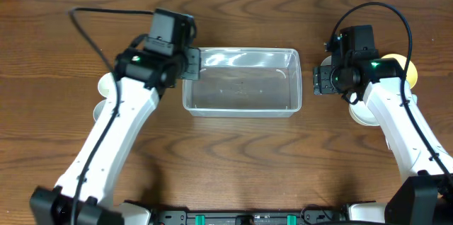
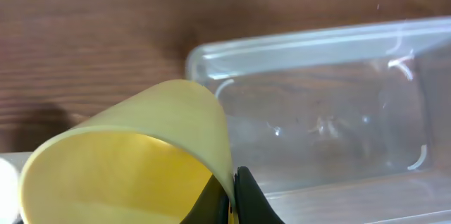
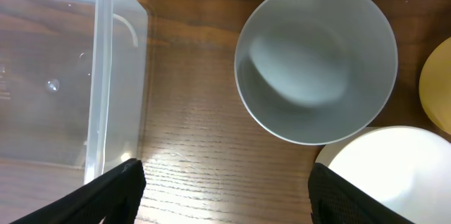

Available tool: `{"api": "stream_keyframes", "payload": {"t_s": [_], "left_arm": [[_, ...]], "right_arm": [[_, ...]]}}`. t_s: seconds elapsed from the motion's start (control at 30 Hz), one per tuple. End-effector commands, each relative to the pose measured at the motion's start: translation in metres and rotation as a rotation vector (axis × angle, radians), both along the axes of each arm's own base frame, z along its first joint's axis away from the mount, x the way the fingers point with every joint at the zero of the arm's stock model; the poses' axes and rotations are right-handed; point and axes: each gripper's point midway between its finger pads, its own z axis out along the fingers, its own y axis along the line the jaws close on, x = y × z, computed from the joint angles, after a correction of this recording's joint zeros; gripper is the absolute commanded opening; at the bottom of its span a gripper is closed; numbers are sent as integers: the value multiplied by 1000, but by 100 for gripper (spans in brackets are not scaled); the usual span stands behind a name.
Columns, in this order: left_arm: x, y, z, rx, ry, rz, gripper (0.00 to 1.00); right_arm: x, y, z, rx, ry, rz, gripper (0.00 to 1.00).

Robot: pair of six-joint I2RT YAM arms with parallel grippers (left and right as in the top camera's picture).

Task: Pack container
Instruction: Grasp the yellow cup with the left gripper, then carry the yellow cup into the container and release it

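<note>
The clear rectangular container (image 1: 241,106) sits at mid-table; it also shows in the left wrist view (image 2: 324,111) and the right wrist view (image 3: 106,76). It holds nothing that I can see. My left gripper (image 1: 191,64) is at the container's left end, shut on the rim of a yellow cup (image 2: 141,153), jaws (image 2: 236,196) pinching its wall. My right gripper (image 1: 318,80) is open and empty, just right of the container; its jaws (image 3: 225,182) hover over bare wood beside a white cup (image 3: 316,62).
A white bowl (image 3: 394,175) and a yellow bowl (image 3: 438,86) lie right of the white cup; in the overhead view they are the white bowl (image 1: 362,115) and yellow bowl (image 1: 409,71). More white dishes (image 1: 105,87) sit under my left arm.
</note>
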Motion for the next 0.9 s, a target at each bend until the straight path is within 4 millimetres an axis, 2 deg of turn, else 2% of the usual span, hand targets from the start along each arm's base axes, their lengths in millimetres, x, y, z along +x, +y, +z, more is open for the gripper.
{"api": "stream_keyframes", "payload": {"t_s": [0.0, 0.13, 0.27, 0.4, 0.63, 0.87], "left_arm": [[1, -11, -29, 34, 70, -32, 6], [2, -25, -54, 65, 117, -86, 6], [4, -37, -69, 82, 135, -125, 6], [5, -42, -76, 85, 143, -136, 6], [13, -46, -76, 75, 114, -136, 6], [15, -47, -101, 96, 164, -140, 6]], "right_arm": [[5, -1, 5, 8, -14, -11, 76], [5, -1, 5, 8, -15, -11, 76], [5, -1, 5, 7, -14, -11, 76], [4, -1, 5, 7, -11, -11, 75], [4, -1, 5, 7, -10, -11, 75], [3, -1, 5, 7, -7, -11, 75]]}}
